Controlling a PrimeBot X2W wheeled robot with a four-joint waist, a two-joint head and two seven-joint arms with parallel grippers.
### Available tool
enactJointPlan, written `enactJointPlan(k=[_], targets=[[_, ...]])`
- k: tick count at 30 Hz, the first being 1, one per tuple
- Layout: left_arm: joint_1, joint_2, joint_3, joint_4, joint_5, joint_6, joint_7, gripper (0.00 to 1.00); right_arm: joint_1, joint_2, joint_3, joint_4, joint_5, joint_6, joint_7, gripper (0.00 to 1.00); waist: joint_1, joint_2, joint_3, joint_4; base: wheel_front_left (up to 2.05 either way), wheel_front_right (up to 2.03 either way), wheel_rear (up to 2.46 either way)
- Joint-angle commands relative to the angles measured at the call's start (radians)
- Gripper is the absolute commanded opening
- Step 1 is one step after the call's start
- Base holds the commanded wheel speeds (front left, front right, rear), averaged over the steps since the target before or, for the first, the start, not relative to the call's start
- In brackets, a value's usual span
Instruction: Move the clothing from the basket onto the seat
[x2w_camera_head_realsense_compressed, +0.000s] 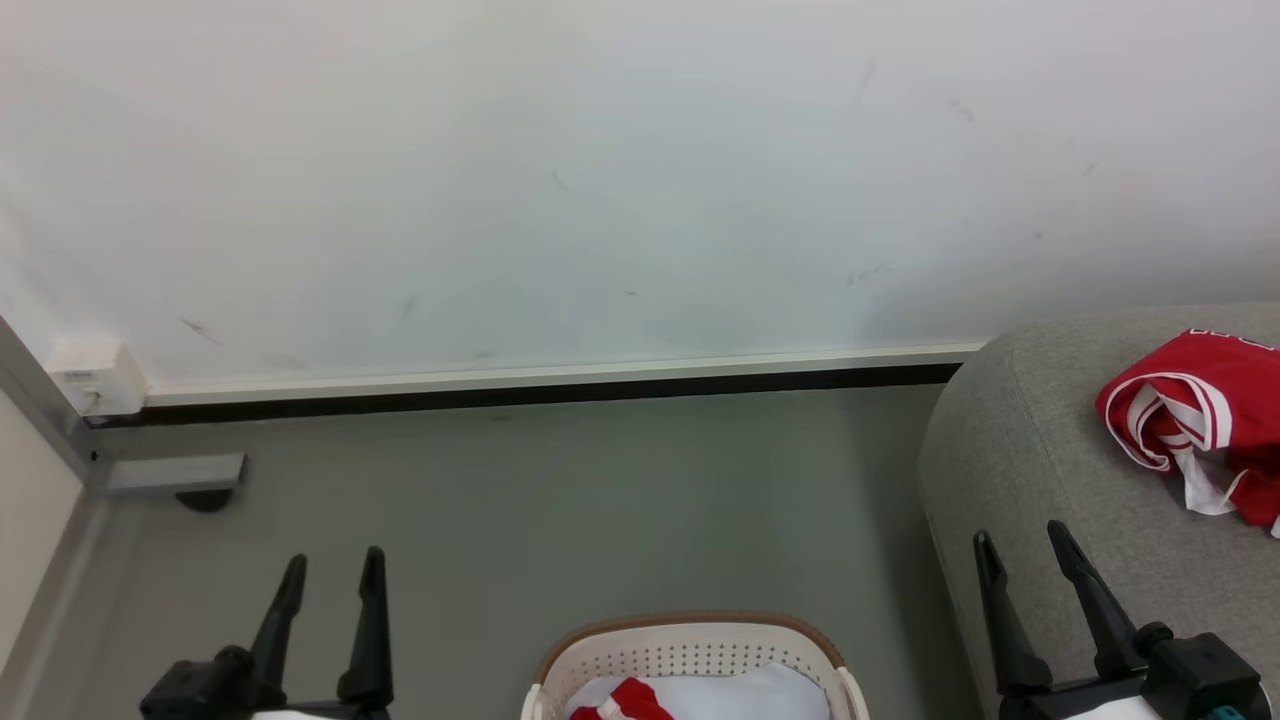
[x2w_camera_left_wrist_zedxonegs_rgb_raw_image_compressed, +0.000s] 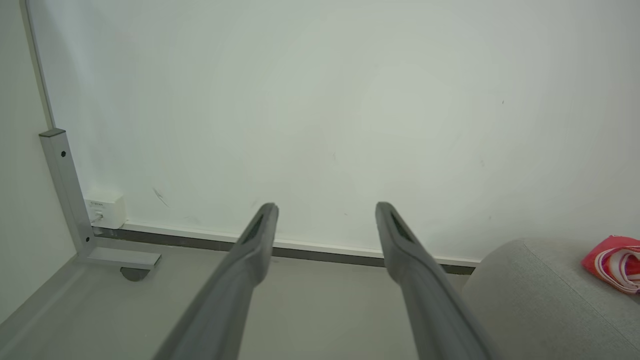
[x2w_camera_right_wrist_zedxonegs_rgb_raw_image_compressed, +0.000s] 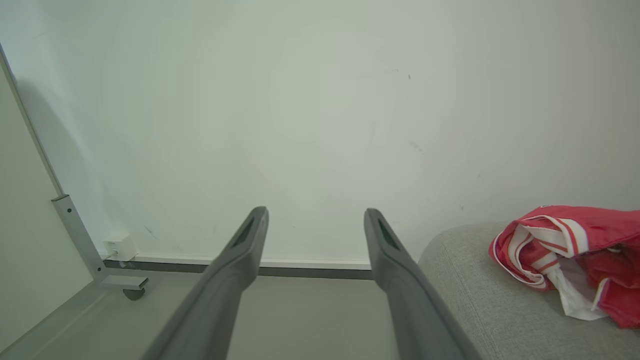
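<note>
left claw (x2w_camera_head_realsense_compressed: 334, 558): nearest, low left; two long dark fingers spread wide, nothing between them.
right claw (x2w_camera_head_realsense_compressed: 1018, 532): nearest, low right, just before the seat's near corner; fingers spread wide, nothing held.
seat (x2w_camera_head_realsense_compressed: 1010, 440): right; big, light-grey woven upholstery, rounded and soft. risk: slick cloth dropped near this curved edge could slide to the floor.
floor (x2w_camera_head_realsense_compressed: 560, 500): grey, smooth, matte, between basket and seat.
basket (x2w_camera_head_realsense_compressed: 690, 622): near centre, between the claws; cream perforated plastic, tan rim. risk: the light shell may lift or tip if a finger snags a hole.
white cloth (x2w_camera_head_realsense_compressed: 745, 692): pale, soft, in the basket beside the red. risk: a deep pinch could drag it along too.
seat jersey (x2w_camera_head_realsense_compressed: 1205, 395): crumpled on the seat, far right; shiny red, white stripes.
basket jersey (x2w_camera_head_realsense_compressed: 625, 702): small red fold with a white stripe in the basket, mostly cut off by the frame edge.
</note>
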Motion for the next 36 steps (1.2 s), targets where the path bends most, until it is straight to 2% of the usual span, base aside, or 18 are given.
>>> enactJointPlan(k=[1, 11, 16, 22, 27, 33, 36], targets=[[-0.007, -0.006, 0.011, 0.009, 0.018, -0.007, 0.000, 1.00, 0.006, 0.003, 0.001, 0.002, -0.007, -0.003, -0.004, 1.00, 0.0000, 0.0000, 0.000, -0.003, 0.00, 0.00, 0.00], [-0.019, -0.038, 0.033, 0.041, 0.058, -0.050, 0.000, 1.00, -0.013, 0.013, 0.005, 0.011, 0.000, -0.003, -0.004, 1.00, 0.0000, 0.0000, 0.012, -0.026, 0.00, 0.00, 0.00], [-0.038, -0.043, -0.011, 0.088, 0.078, -0.069, 0.000, 1.00, -0.032, 0.014, 0.002, 0.014, -0.005, -0.003, -0.004, 1.00, 0.0000, 0.0000, 0.037, -0.059, 0.00, 0.00, 0.00], [-0.127, -0.006, -0.132, 0.214, 0.140, -0.081, 0.015, 1.00, -0.063, 0.024, 0.001, 0.003, -0.017, -0.003, -0.004, 1.00, 0.0000, 0.0000, 0.115, -0.111, 0.00, 0.00, 0.00], [-0.229, 0.034, -0.235, 0.350, 0.169, -0.087, 0.094, 1.00, -0.109, 0.036, 0.004, -0.012, -0.024, -0.003, -0.004, 1.00, 0.0000, 0.0000, 0.199, -0.162, 0.00, 0.00, 0.00], [-0.361, 0.099, -0.424, 0.503, 0.157, -0.086, 0.182, 1.00, -0.162, 0.043, -0.008, -0.037, -0.037, -0.003, -0.004, 1.00, 0.0000, 0.0000, 0.290, -0.219, 0.00, 0.00, 0.00], [-0.425, 0.137, -0.528, 0.574, 0.166, -0.086, 0.238, 1.00, -0.190, 0.044, 0.001, -0.058, -0.009, -0.003, -0.004, 1.00, 0.0000, 0.0000, 0.344, -0.250, 0.00, 0.00, 0.00]])
